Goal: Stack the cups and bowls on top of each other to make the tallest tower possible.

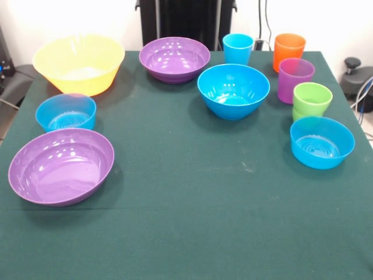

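Here we are over the green tabletop (192, 192) and every piece sits upright on its own, mouth up, nothing stacked on anything yet; taking the middle of the cloth as the clock's centre, the big yellow bowl (78, 63) holds the 10 o'clock corner, and right below it, nearly touching its base in this view, comes a small blue bowl (66, 112) at about 9; down at 8 the nearer purple bowl (60, 166) spreads wide close to the left edge, while its twin, the far purple bowl (174, 59), sits up at 12 by the far edge; just right of that, at 1 o'clock, the medium blue bowl (233, 91) stands a little nearer the middle; now the cups, all gathered on the right: the light blue cup (238, 48) at the far edge at about 1, the orange cup (289, 51) beside it towards 2, the purple cup (295, 80) just in front of the orange one, the lime green cup (312, 100) next in line at about 3, and pressed close in front of it the second small blue bowl (322, 142) at 4; the robot's dark pedestal (186, 20) shows at the top centre, but the hand is nowhere on screen, so its state cannot be told
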